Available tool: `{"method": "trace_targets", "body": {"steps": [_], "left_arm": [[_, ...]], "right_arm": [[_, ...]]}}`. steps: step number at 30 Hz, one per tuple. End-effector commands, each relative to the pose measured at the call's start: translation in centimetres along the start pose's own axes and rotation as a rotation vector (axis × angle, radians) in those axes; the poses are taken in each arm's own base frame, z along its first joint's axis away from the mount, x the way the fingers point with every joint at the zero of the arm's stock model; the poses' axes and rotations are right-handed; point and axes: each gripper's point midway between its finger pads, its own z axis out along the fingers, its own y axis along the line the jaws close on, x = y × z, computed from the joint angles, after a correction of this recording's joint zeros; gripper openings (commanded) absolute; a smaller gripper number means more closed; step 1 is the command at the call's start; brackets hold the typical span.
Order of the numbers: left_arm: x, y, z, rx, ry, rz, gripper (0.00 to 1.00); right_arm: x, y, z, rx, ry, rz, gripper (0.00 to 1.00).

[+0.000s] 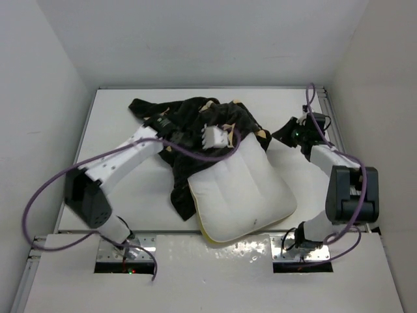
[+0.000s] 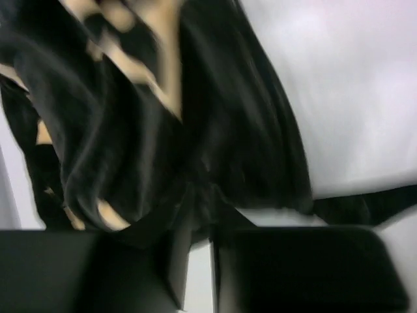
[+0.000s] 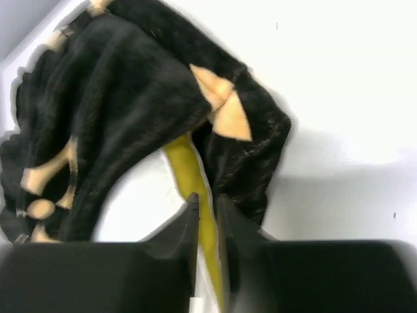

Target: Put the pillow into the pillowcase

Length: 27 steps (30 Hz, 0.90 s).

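Observation:
The white pillow [image 1: 244, 189] lies in the middle of the table, its far end under the black pillowcase [image 1: 186, 124] with tan motifs, which is bunched up behind it. My left gripper [image 1: 226, 136] is over the far end of the pillow. In the left wrist view its jaws [image 2: 203, 210] stand almost together and hold nothing, above the pillowcase [image 2: 150, 130]. My right gripper [image 1: 277, 135] is at the pillow's far right corner. In the right wrist view it [image 3: 207, 203] is nearly shut but empty, with the pillow's yellow piping [image 3: 187, 166] beyond its fingers, beside the draped pillowcase [image 3: 117, 104].
White walls close in the table [image 1: 124, 195] at the left, right and back. Purple cables [image 1: 45, 189] loop off both arms. The pillow's near edge reaches the table's front edge between the two arm bases.

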Motion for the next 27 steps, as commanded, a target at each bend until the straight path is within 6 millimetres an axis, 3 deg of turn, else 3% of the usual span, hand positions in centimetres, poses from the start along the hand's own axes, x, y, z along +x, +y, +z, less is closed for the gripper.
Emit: {"method": "trace_targets", "body": {"steps": [1, 2, 3, 4, 5, 6, 7, 9, 12, 16, 20, 22, 24, 25, 26, 27], "left_arm": [[5.5, -3.0, -2.6, -0.008, 0.116, 0.293, 0.09], [8.5, -6.3, -2.8, 0.032, 0.129, 0.359, 0.09], [9.1, -7.3, -2.6, 0.047, 0.106, 0.497, 0.09], [8.8, -7.5, -2.6, 0.001, 0.06, 0.57, 0.27], [10.0, -9.3, -2.4, -0.016, 0.031, 0.619, 0.37], [7.6, -8.3, -2.3, -0.115, -0.064, 0.704, 0.45], [7.8, -9.4, -1.8, -0.141, -0.103, 0.737, 0.58], [6.7, -9.9, -0.9, -0.162, -0.152, 0.827, 0.62], [7.1, -10.9, 1.2, -0.07, -0.158, 0.866, 0.65], [8.7, -13.6, 3.1, 0.177, -0.183, 0.903, 0.73], [9.2, -16.1, 3.8, 0.387, -0.244, 0.934, 0.79], [11.6, -17.8, 3.9, 0.521, -0.179, 0.981, 0.79], [15.0, -19.2, 3.8, 0.601, -0.107, 1.041, 0.79], [15.6, -19.3, 3.8, 0.603, -0.096, 1.058, 0.79], [16.0, -19.5, 3.7, 0.594, -0.106, 1.068, 0.79], [16.1, -19.8, 3.7, 0.561, -0.117, 1.081, 0.8]], "right_arm": [[0.3, 0.8, 1.6, -0.046, 0.069, -0.015, 0.21], [0.8, 0.0, 2.8, -0.028, 0.104, -0.009, 0.37], [1.3, -0.7, 3.2, -0.002, 0.135, 0.005, 0.54], [1.8, -1.4, 3.7, 0.02, 0.157, 0.018, 0.6], [2.1, -2.3, 4.7, 0.049, 0.175, 0.037, 0.62], [2.4, -2.8, 5.0, 0.065, 0.184, 0.053, 0.63], [2.5, -3.1, 5.4, 0.075, 0.187, 0.064, 0.63], [3.5, -3.7, 6.2, 0.094, 0.208, 0.078, 0.62], [5.5, -3.4, 7.1, 0.099, 0.267, 0.08, 0.65], [7.5, -4.3, 7.5, 0.146, 0.306, 0.105, 0.67], [9.0, -3.5, 8.3, 0.13, 0.321, 0.112, 0.67], [9.5, -3.4, 8.4, 0.134, 0.328, 0.116, 0.65], [9.7, -3.8, 8.0, 0.16, 0.317, 0.11, 0.56], [9.7, -3.9, 7.8, 0.166, 0.309, 0.112, 0.5], [9.6, -3.9, 7.7, 0.167, 0.296, 0.109, 0.35], [10.2, -4.3, 7.1, 0.179, 0.3, 0.112, 0.27]]}}
